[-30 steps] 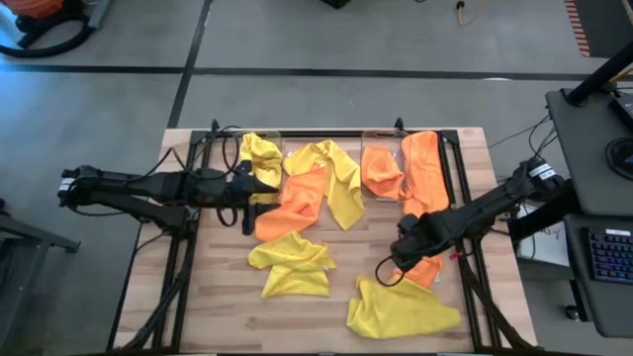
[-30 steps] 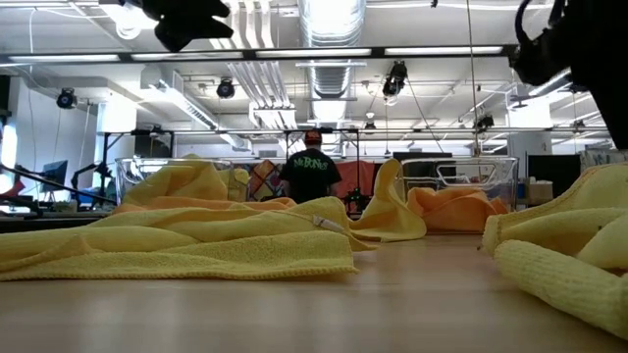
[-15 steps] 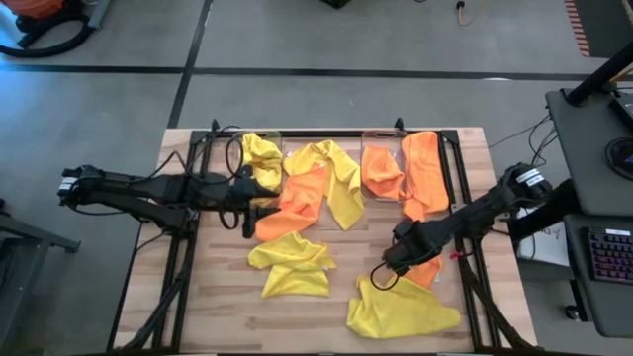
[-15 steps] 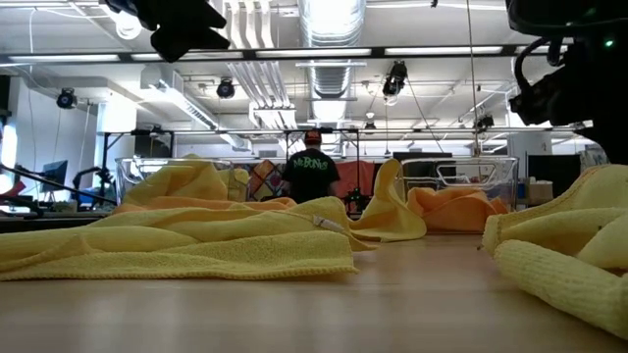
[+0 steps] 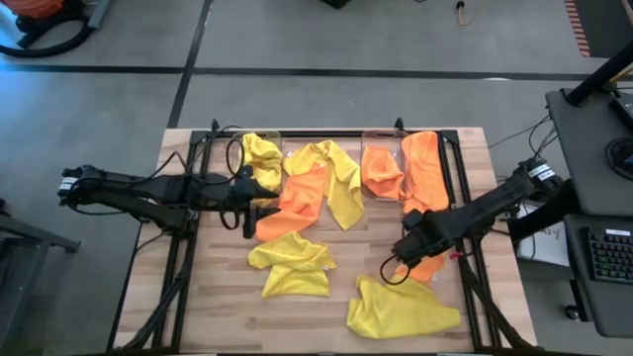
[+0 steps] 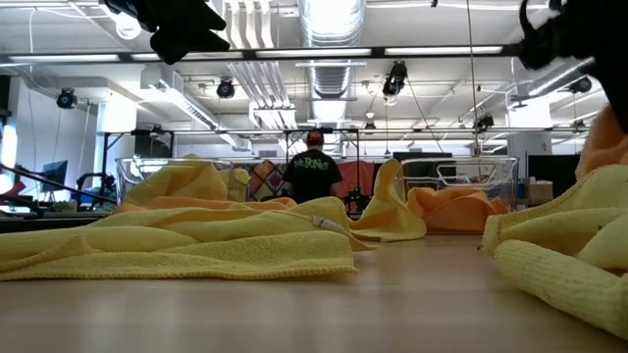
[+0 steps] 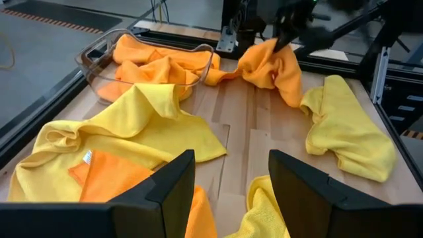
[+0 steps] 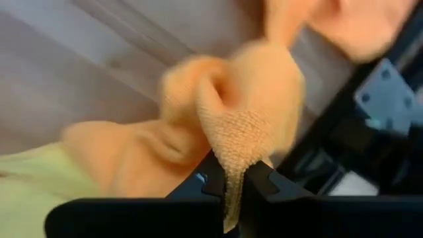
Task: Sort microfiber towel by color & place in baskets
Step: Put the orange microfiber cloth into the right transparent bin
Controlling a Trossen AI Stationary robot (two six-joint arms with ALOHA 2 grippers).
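Note:
My right gripper [image 5: 406, 247] is over the table's right half, shut on an orange microfiber towel [image 5: 428, 267]. My left gripper [image 5: 253, 206] hovers open above another orange towel [image 5: 297, 203] left of centre. Two clear baskets stand at the far edge. The left basket [image 5: 247, 138] holds a yellow towel [image 5: 260, 158]. The right basket [image 5: 368, 138] holds an orange towel [image 5: 381, 170], and another orange towel [image 5: 423, 173] drapes over its right wall. Loose yellow towels lie near centre [image 5: 339, 178], at the near left [image 5: 292, 265] and at the near right [image 5: 401, 309]. My right gripper pinches a bunched fold of the orange towel [image 8: 230, 173] between its two fingers, coming from above. The raised part [image 7: 272, 61] hangs slack below the fingers. The rest [image 5: 427, 273] lies on the table beside the near right yellow towel.
Black frame rails [image 5: 183, 257] run along the table's left and right sides. Bare wood [image 5: 346, 252] shows between the near towels. A person [image 6: 312, 175] stands far behind the table.
My right gripper has dipped toward the near edge onto the orange towel, taken hold of it and come back up. Part of the towel is now raised and shows at the low view's right edge; the rest stays on the table.

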